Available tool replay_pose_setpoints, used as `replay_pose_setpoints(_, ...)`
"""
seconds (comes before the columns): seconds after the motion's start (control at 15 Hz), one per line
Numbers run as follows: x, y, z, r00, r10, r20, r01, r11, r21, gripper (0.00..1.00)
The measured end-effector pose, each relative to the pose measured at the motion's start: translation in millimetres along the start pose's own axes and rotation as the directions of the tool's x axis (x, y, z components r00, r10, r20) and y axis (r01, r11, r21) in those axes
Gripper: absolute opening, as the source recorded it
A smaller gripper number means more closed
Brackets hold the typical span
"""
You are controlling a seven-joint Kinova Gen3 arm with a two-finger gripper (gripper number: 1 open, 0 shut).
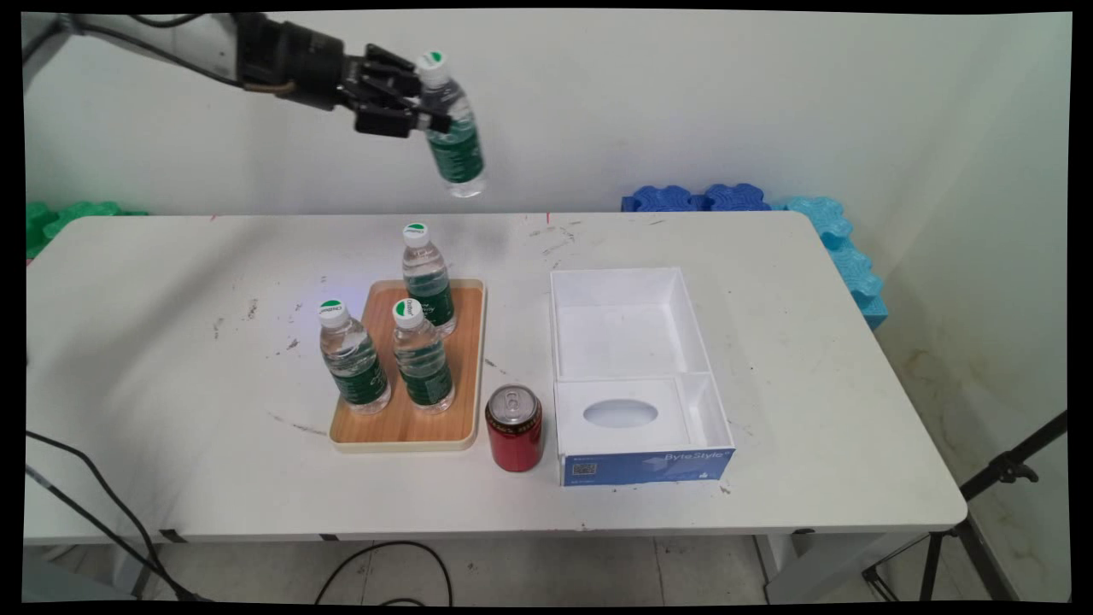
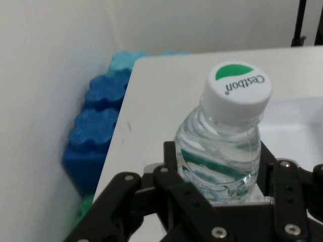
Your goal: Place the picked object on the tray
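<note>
High above the table's [image 1: 171, 282] far edge, toward eleven o'clock in the main view, the gripper [image 1: 423, 102] was clenched on a water bottle [image 1: 452, 128] just below its shoulder, holding it clear of everything. The bottle's long axis ran from the white-and-green cap at about eleven o'clock down to the clear base at about five, so it hung tilted, a little off upright, with the jaws closing across that axis from the nine o'clock side. In the hand view the gripper [image 2: 222, 196] pinched the ribbed upper body of the water bottle [image 2: 222, 156], the cap pointing toward twelve o'clock and the blue foam blocks [image 2: 96, 131] off at nine beyond the table's corner.

Below the held bottle, toward six o'clock and well apart from it, a wooden tray [image 1: 465, 342] carried three upright bottles [image 1: 423, 354]. A red can [image 1: 514, 429] stood just beside the tray's near right corner, and a white open box [image 1: 632, 342] with a blue front lay at the can's three o'clock side.
</note>
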Motion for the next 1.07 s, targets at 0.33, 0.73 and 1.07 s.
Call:
replay_pose_setpoints(0.33, -41.6, -5.8, -33.6, 0.994, -0.032, 0.106, 0.033, 0.999, -0.007, 0.00)
replay_pose_setpoints(0.73, -81.8, 3.3, -54.0, 0.979, -0.060, 0.193, 0.066, 0.997, -0.027, 0.00)
replay_pose_setpoints(1.07, -103.3, 20.8, -55.8, 0.973, -0.074, 0.217, 0.091, 0.993, -0.072, 0.00)
